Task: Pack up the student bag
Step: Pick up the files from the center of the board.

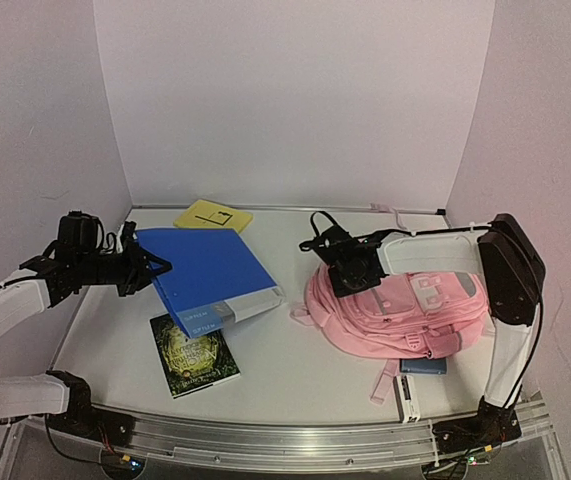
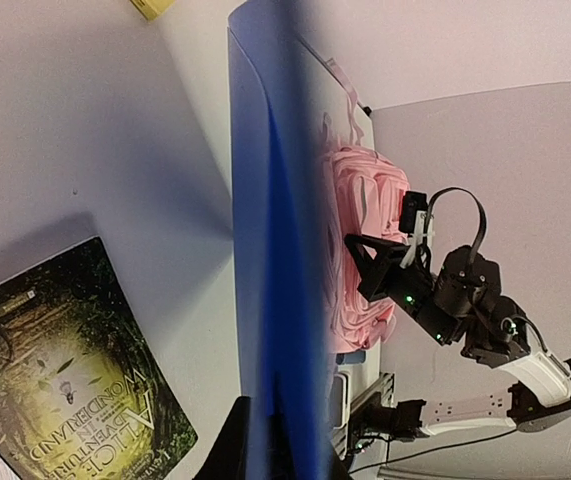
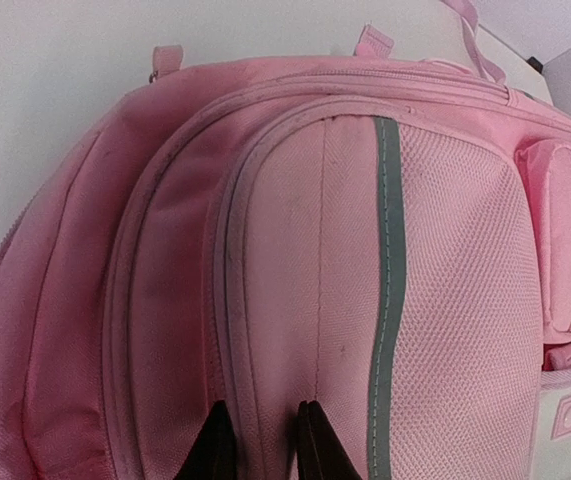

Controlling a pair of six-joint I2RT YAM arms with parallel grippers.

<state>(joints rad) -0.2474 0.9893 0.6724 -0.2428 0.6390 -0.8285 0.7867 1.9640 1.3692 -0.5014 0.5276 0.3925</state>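
The student bag (image 1: 415,310) is a pink backpack lying flat on the right of the table, front pockets up. My right gripper (image 1: 350,275) presses down on its left end. In the right wrist view its fingertips (image 3: 217,445) are closing on a ridge of the bag's pink fabric (image 3: 365,250) beside the zip seam. My left gripper (image 1: 155,266) is shut on the left edge of a blue folder (image 1: 210,270) and holds it tilted above the table. The left wrist view shows the folder (image 2: 275,250) edge-on between the jaws of that gripper (image 2: 280,440).
A dark green Alice in Wonderland book (image 1: 193,355) lies under the folder's near corner. A yellow pad (image 1: 212,215) sits at the back wall. A small blue object (image 1: 423,366) pokes out from under the bag's near edge. White walls close in on three sides.
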